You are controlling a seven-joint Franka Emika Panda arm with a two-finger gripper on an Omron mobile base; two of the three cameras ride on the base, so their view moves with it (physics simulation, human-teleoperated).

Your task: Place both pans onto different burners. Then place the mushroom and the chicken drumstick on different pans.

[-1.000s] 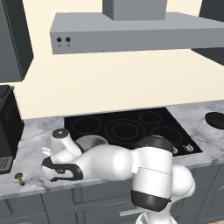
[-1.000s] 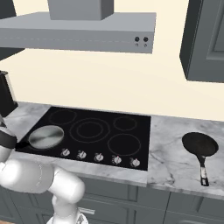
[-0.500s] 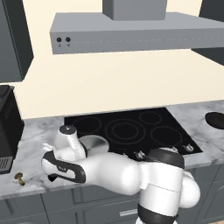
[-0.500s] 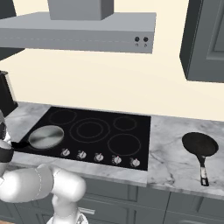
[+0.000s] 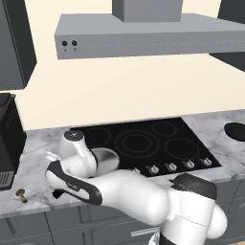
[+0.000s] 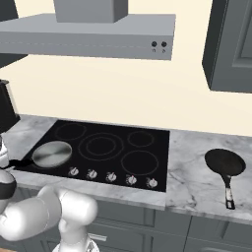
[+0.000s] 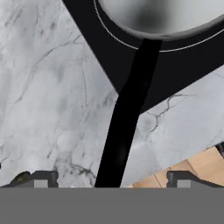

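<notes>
Hand view: gripper (image 7: 112, 177) hangs w/ jaws spread wide, the silver pan's black handle (image 7: 127, 118) running up between the two fingertips (image 7: 41, 178), not pinched by either. Silver pan (image 6: 51, 154) sits on the front-left burner (image 7: 131, 37) of the black cooktop (image 6: 147, 152); its handle reaches out past the glass edge over the marble counter (image 7: 48, 96).

Count: two pans, one mushroom. Dark pan (image 6: 225, 163) lies on the counter well to the cooktop's right, handle toward the front edge (far from the arm). Mushroom (image 5: 21, 194) rests on the counter near its front edge, left of the gripper and apart from it. Five small knobs (image 6: 111, 177) line the cooktop's front.

Around: grey range hood (image 6: 88, 37) overhead, a dark appliance (image 5: 9, 139) at the counter's left end, grey cabinets (image 6: 231, 44) at upper right. From the left base view the arm's own bulk covers part of the silver pan.
</notes>
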